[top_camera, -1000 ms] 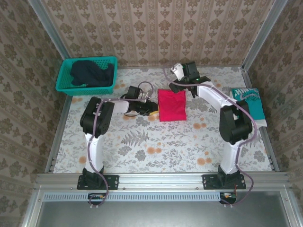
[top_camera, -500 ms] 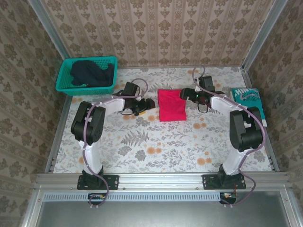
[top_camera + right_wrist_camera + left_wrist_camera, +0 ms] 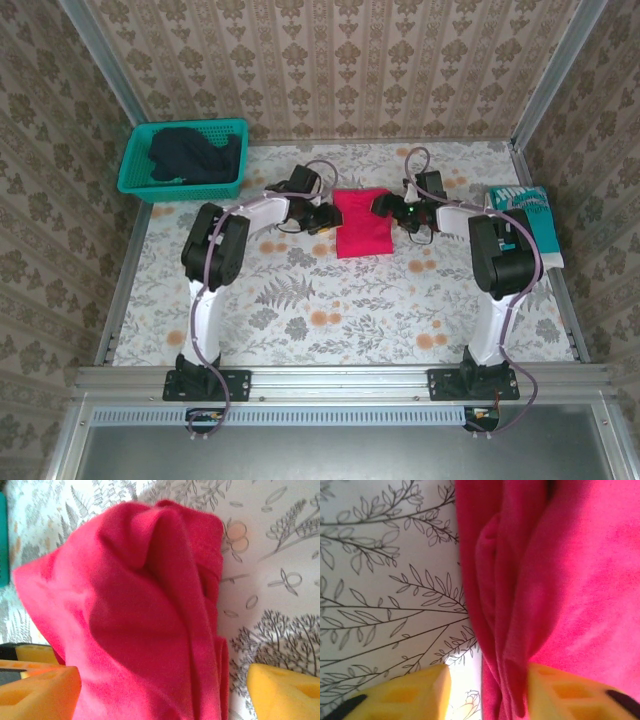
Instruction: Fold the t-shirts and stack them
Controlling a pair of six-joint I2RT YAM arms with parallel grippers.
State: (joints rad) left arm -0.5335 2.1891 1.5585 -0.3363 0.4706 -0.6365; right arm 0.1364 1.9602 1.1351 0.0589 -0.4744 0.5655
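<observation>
The red-pink t-shirt is lying folded at the centre of the top view, between the two grippers. The left gripper is standing open, straddling the shirt's edge at the bottom of its wrist view. The right gripper is gaping wide around the bunched opposite edge, not clamping it.

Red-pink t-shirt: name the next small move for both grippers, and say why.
Probably close the left gripper and the right gripper: each stands open with a side edge of the folded red-pink cloth t-shirt between its fingers, not yet pinching it.
</observation>
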